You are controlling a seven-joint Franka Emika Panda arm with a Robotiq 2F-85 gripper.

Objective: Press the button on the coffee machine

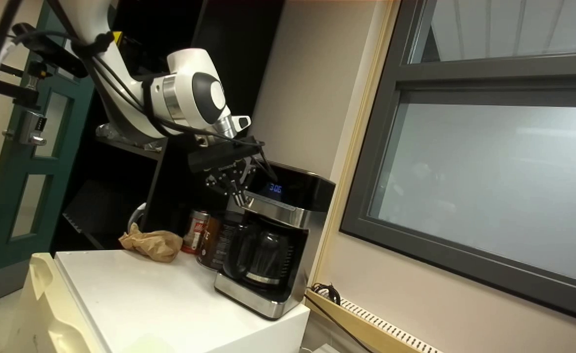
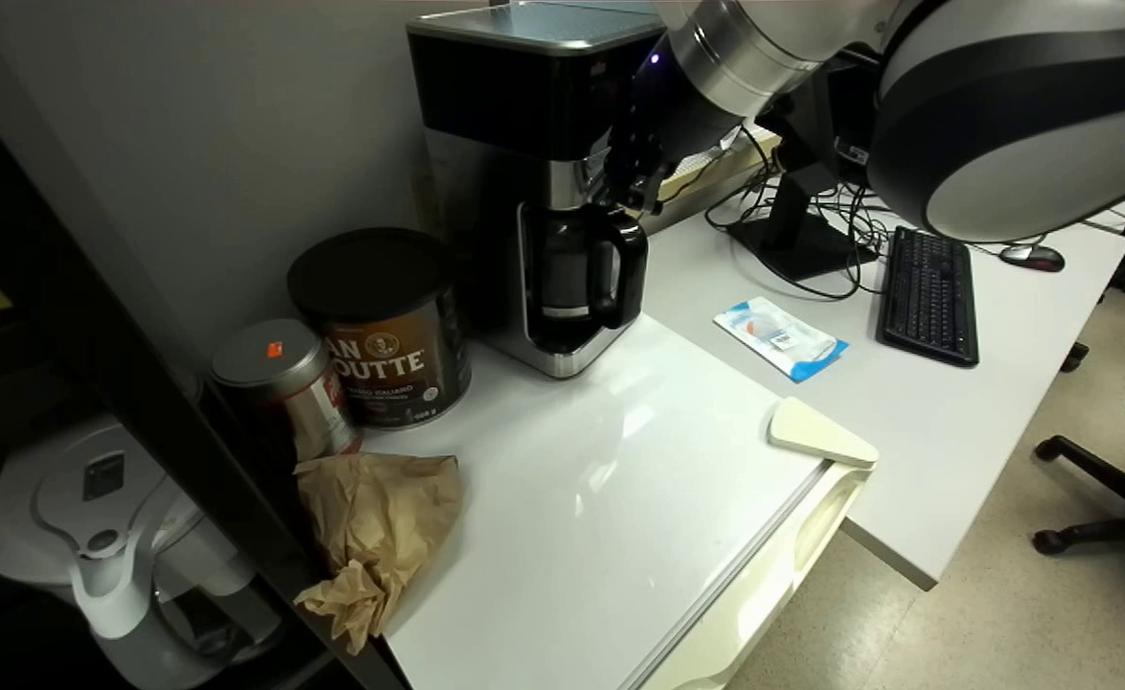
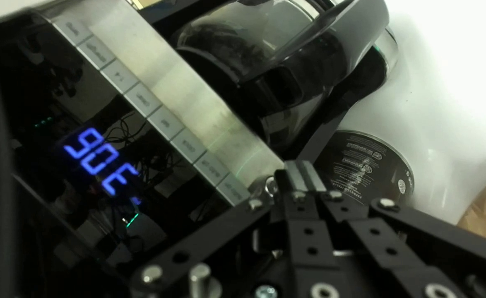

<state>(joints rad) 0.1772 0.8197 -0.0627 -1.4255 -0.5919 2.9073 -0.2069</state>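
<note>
Coffee machine (image 1: 277, 211): stood upright at the far right of the tabletop (image 1: 136, 299) in an exterior view. Front was turned out over the surface, presumably for easy access; carafe (image 1: 269, 255) was seated in it.
Tool (image 3: 303, 176): fingers pressed together, nothing seen gripped. Probably set that way to serve as one narrow poker.
Button row (image 3: 143, 100): laid along the upper edge of the silver panel (image 3: 193, 103). Fingertips (image 1: 239, 199) were held just beside the row's end, its left one in an exterior view; contact could not be told. Labels too blurred, so target button not identified. Press judged to be next, not confirmed.
Display (image 1: 274, 188): lit blue. 306 was read right way up in an exterior view, inverted in the wrist view. Power judged on.
Canister (image 2: 385, 369): brown, placed left of the machine in both exterior views; tin (image 2: 294, 412) left of it, crumpled paper bag (image 2: 380, 537) just beside the tin. Canister and tin likely grouped as coffee supplies, off the press path.
Desk (image 2: 1013, 326): seen to the right in an exterior view, with keyboard (image 2: 929, 297) and pouch (image 2: 781, 337) on it. In that view the tool was nearly lost against the dark machine; finger gap could not be read.
Wrist view: single buttons and joined tips clearly resolved only here; window (image 1: 484, 186), seen right in an exterior view, not covered.
</note>
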